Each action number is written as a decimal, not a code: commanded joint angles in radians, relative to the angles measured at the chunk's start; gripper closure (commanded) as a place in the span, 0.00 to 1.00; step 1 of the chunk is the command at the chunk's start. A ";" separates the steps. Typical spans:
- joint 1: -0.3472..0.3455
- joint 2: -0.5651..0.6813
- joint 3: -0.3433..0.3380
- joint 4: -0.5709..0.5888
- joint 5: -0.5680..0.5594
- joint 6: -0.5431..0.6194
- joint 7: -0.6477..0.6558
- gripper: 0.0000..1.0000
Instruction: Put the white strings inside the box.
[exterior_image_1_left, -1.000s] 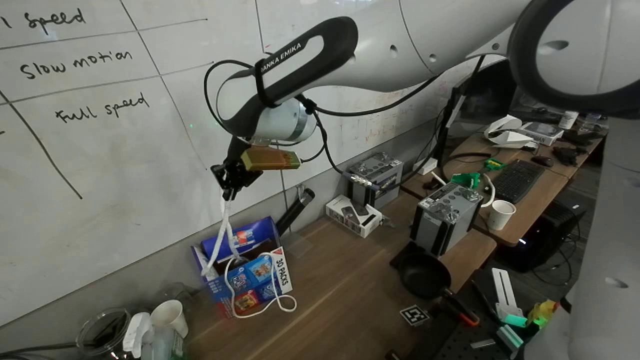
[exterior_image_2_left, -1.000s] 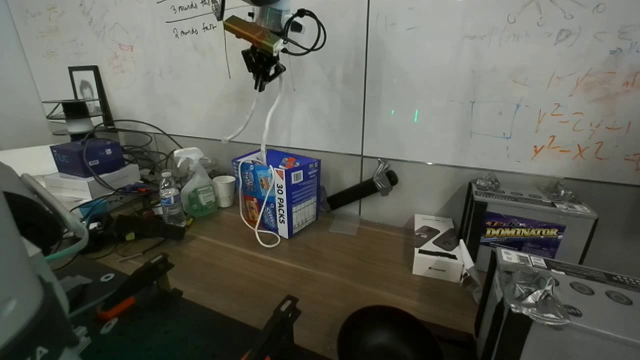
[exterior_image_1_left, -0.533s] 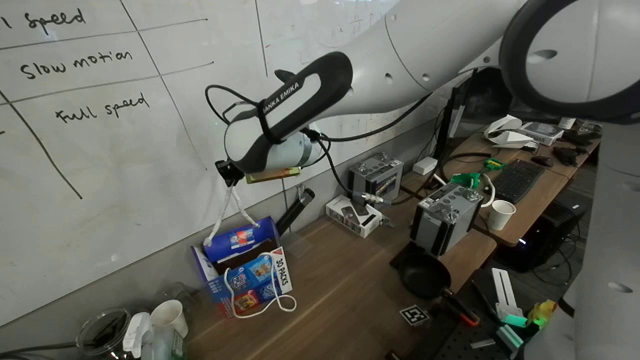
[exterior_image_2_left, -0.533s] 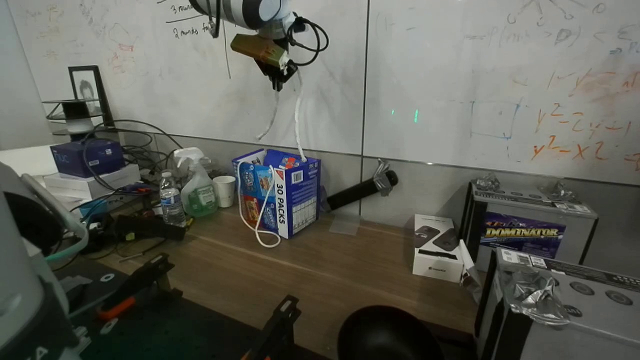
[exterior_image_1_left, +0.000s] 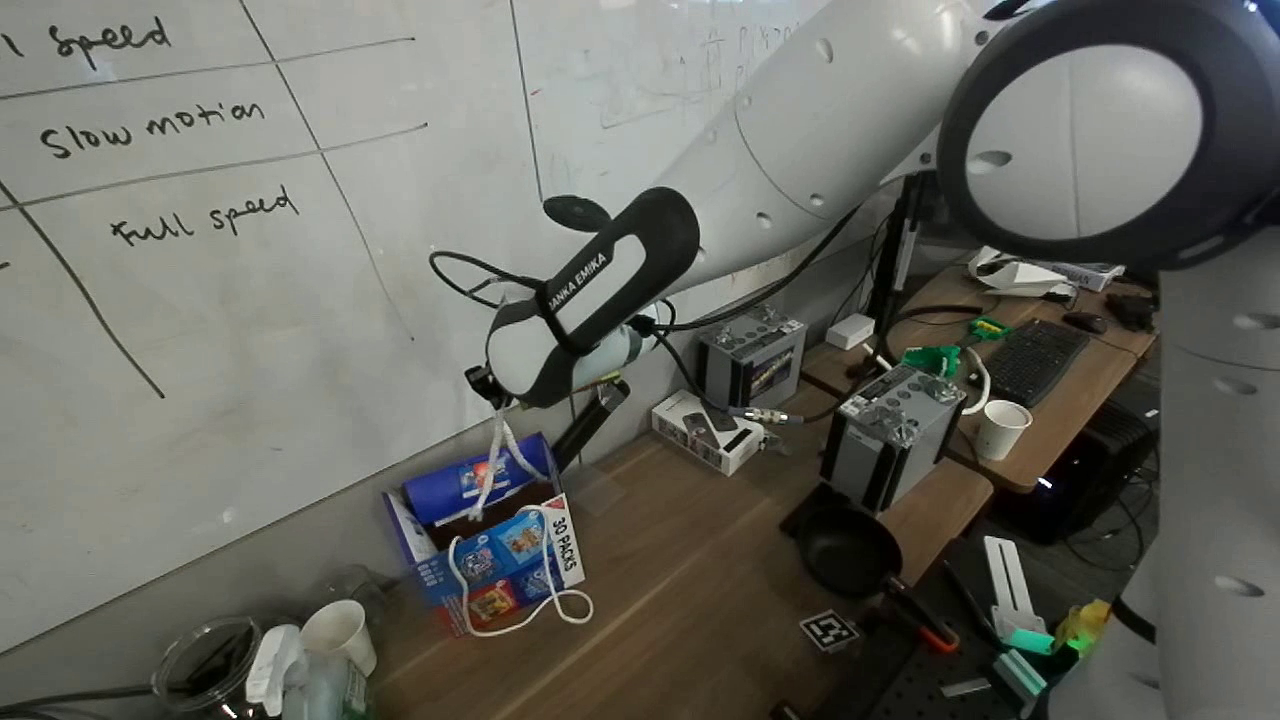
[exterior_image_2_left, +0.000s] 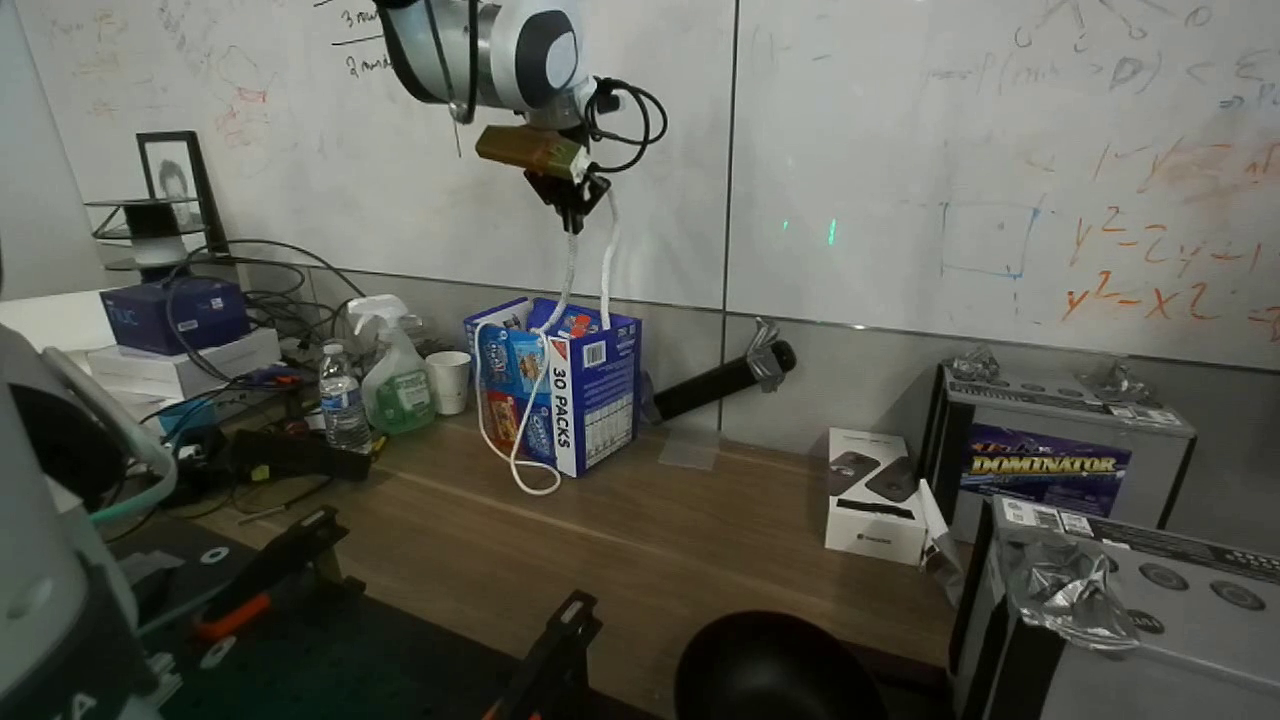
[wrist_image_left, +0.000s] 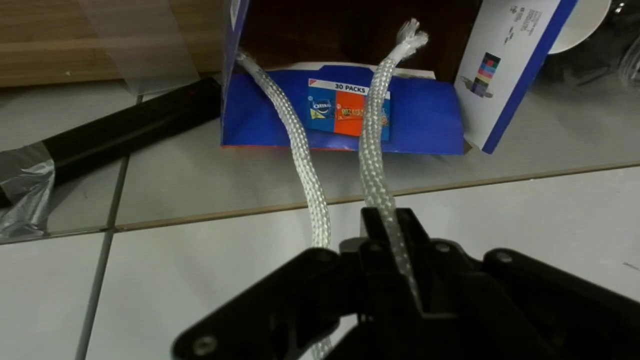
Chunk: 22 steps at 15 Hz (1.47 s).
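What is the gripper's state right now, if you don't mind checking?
Gripper: closed, holding a white string, two lengths of it hanging down.

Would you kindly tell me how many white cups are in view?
2: one cup beside the spray bottle, another cup near the keyboard. Others may be hidden.

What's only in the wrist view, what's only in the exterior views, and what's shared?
Wrist view only: fraying at a string tip.
In both exterior views only: a white loop hanging down the outside of the blue snack box, the black frying pan, the Dominator battery.
Shared: the blue snack box, the white strings, the gripper, the black tube.
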 joint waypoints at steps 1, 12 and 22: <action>0.049 0.019 -0.049 0.014 -0.060 -0.012 0.072 0.97; 0.158 0.084 -0.099 0.026 -0.161 -0.082 0.179 0.97; 0.153 0.112 -0.089 0.062 -0.152 -0.161 0.177 0.40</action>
